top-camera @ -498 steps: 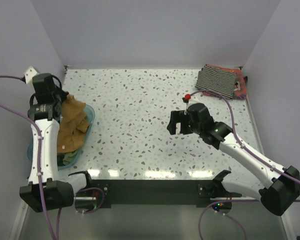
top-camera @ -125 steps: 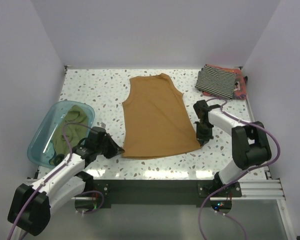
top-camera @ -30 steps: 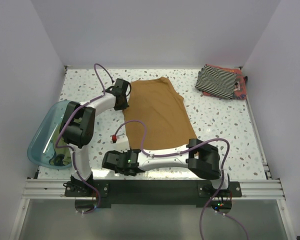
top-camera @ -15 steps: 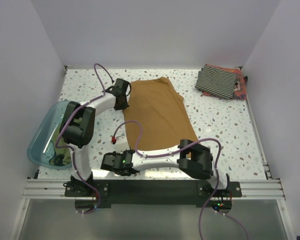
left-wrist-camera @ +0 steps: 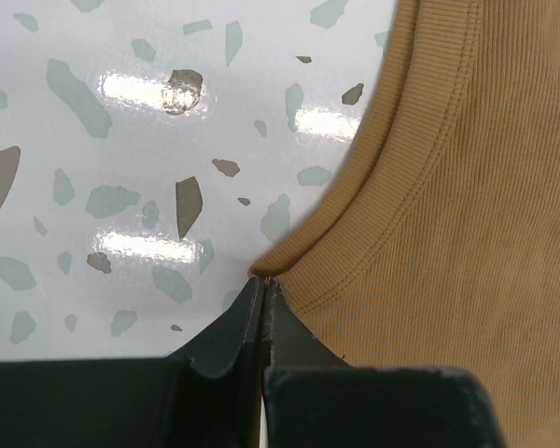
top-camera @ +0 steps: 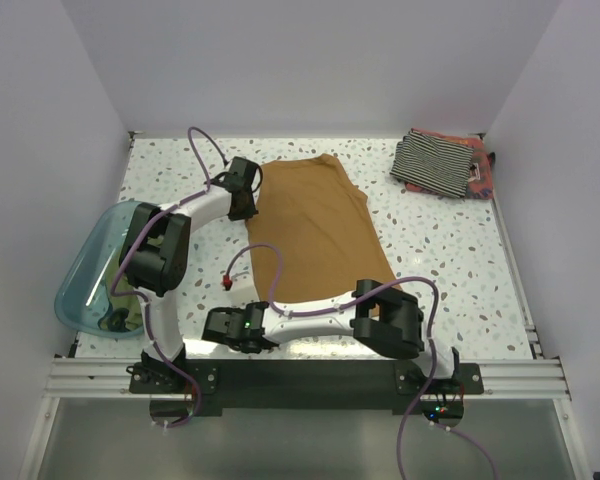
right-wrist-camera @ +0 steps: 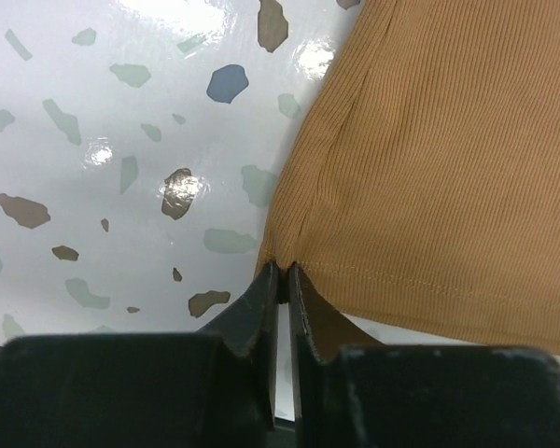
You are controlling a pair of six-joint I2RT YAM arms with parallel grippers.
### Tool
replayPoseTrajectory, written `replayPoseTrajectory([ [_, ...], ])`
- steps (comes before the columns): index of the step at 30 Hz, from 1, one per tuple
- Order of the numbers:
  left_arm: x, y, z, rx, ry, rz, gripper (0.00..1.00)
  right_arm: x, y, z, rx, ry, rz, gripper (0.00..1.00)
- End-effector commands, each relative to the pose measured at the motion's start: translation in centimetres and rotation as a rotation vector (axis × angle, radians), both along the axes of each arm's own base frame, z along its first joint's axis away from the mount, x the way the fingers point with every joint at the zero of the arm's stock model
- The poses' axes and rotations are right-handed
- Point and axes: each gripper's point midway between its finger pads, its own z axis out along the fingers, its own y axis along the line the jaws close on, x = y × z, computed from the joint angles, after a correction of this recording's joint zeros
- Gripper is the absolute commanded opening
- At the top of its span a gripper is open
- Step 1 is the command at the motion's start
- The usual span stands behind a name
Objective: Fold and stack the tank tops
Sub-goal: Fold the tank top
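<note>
Nearest me, at the near edge of the table (top-camera: 450, 280), the right gripper (right-wrist-camera: 282, 271) reaches across to the tan tank top's (top-camera: 315, 230) near-left hem corner. Its jaws are drawn together with that corner pinched between the tips, as far as the wrist view shows. The tan top itself lies flat and open in the middle of the table, hem toward me and straps away, with no fold in it yet.

By the left edge sits the teal tub (top-camera: 80, 285). What it holds I cannot make out behind the left arm.

Farther back, the left gripper (left-wrist-camera: 263, 282) is clamped tight on the cloth's edge at the left underarm. So both grips sit on the same long side of the garment.

In the far right corner the striped tank top (top-camera: 435, 160) lies folded on a reddish one (top-camera: 486, 178).

I'd judge the job about half done. Those two are stacked, while the tan one is only held ready for its first lengthwise fold and is not yet stacked.
</note>
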Motion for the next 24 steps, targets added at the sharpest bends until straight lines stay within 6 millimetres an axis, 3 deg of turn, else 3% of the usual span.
replayPoseTrajectory([
  [1,1.2,0.2,2.2,-0.015,-0.073,0.013,0.0,0.8,-0.3,2.0,0.043,-0.053,-0.023,0.04],
  [6,1.4,0.4,2.9,-0.027,-0.086,0.02,0.0,0.6,-1.6,4.3,0.076,-0.055,-0.011,0.0],
  [7,1.6,0.5,3.1,-0.032,-0.088,0.025,0.0,0.3,-1.6,5.6,0.108,-0.044,0.001,0.0],
  [14,1.7,1.4,4.3,-0.061,-0.109,0.057,0.0,-1.5,-3.5,6.6,0.169,0.032,0.045,0.0],
  [24,1.0,3.5,4.9,-0.128,-0.146,0.154,0.0,-3.6,-0.5,7.4,0.204,0.095,0.157,0.0],
])
